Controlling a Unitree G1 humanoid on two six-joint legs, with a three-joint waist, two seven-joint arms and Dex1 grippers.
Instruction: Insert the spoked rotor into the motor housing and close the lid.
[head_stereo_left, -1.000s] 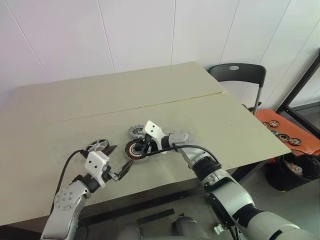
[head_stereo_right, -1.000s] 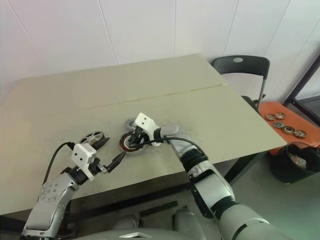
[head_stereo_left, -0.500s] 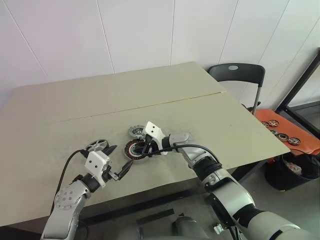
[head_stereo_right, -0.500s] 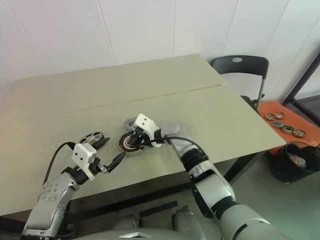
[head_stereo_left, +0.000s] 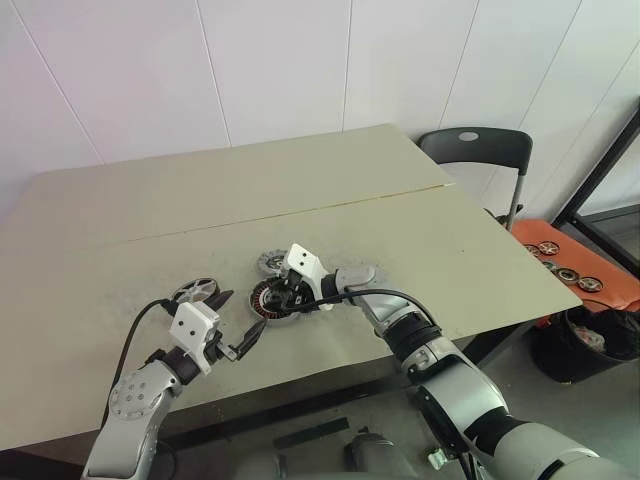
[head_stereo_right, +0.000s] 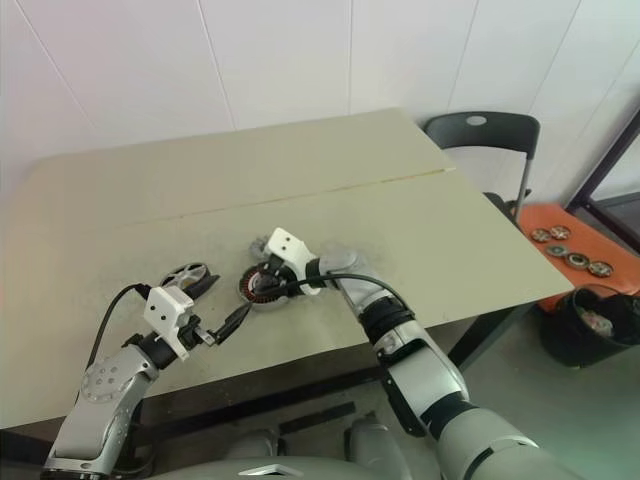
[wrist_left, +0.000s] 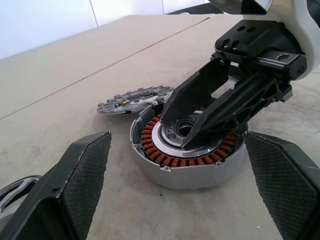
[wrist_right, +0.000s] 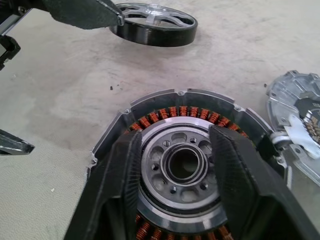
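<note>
A cream table (head_stereo_left: 420, 240) holds three motor parts, one of each kind. One motor housing (head_stereo_left: 272, 299), a round puck with a ring of copper windings around a silvery centre, sits near the front edge. One lid (head_stereo_left: 272, 264), a grey disc with a toothed rim, lies flat just behind the housing, almost touching it. One spoked rotor (head_stereo_left: 194, 291), a dark-rimmed wheel lying flat with its axle pointing up, rests to the housing's left, well apart from it.

The right gripper (wrist_right: 177, 175) reaches in from the right and tilts down over the housing. Its two black fingers are parted, straddling the central hub above the windings, and pinch nothing.

The left gripper (head_stereo_left: 243, 338) hangs level near the front edge, pointing forward and to the right, toward the housing. Its fingers (wrist_left: 80, 175) are spread wide and hold nothing.

The relation that matters for the coming move, as a judgement: the rotor has yet to go in, and it lies just behind and to the left of the left gripper, off the line that gripper points along. The left arm is much the nearer to it; the right would have to cross over the housing. The housing's open face points up, so the rotor should drop in flat.
</note>
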